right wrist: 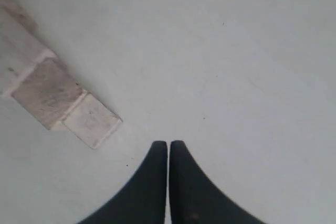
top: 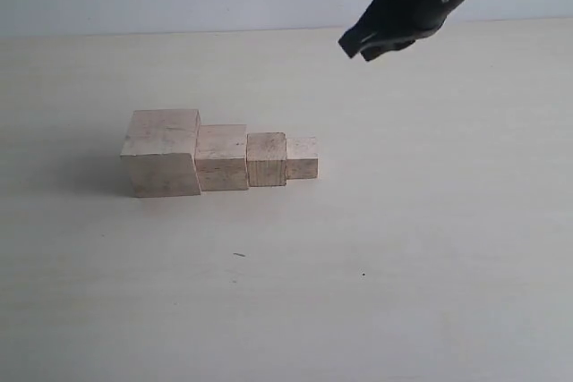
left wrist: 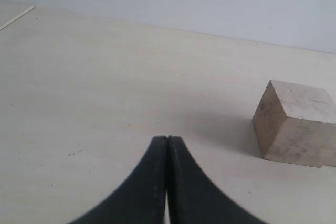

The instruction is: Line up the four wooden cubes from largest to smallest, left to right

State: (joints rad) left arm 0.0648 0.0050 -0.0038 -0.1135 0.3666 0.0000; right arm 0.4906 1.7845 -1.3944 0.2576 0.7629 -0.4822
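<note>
Four cubes (top: 235,160) sit in one tight row on the table (top: 403,266), roughly parallel to its far edge and well in from it. Order goes big cube (top: 163,151), second cube (top: 222,157), third cube (top: 267,159), small cube (top: 302,157), each touching the next. Sizes step down left to right in the exterior view.

Right end effector (top: 363,46) hangs in the air closer to the far edge, well apart from the row and past its small end. Its wrist view shows the fingers pressed together with nothing between them (right wrist: 168,145). The small cube (right wrist: 92,120) and third cube (right wrist: 50,95) are off to one side there.

Left end effector (left wrist: 167,140) is also pressed together and empty, well above bare table. One cube shows near it but not touching; probably the big cube (left wrist: 294,124), though that view cuts off the rest of the row, so I can't be sure.
</note>
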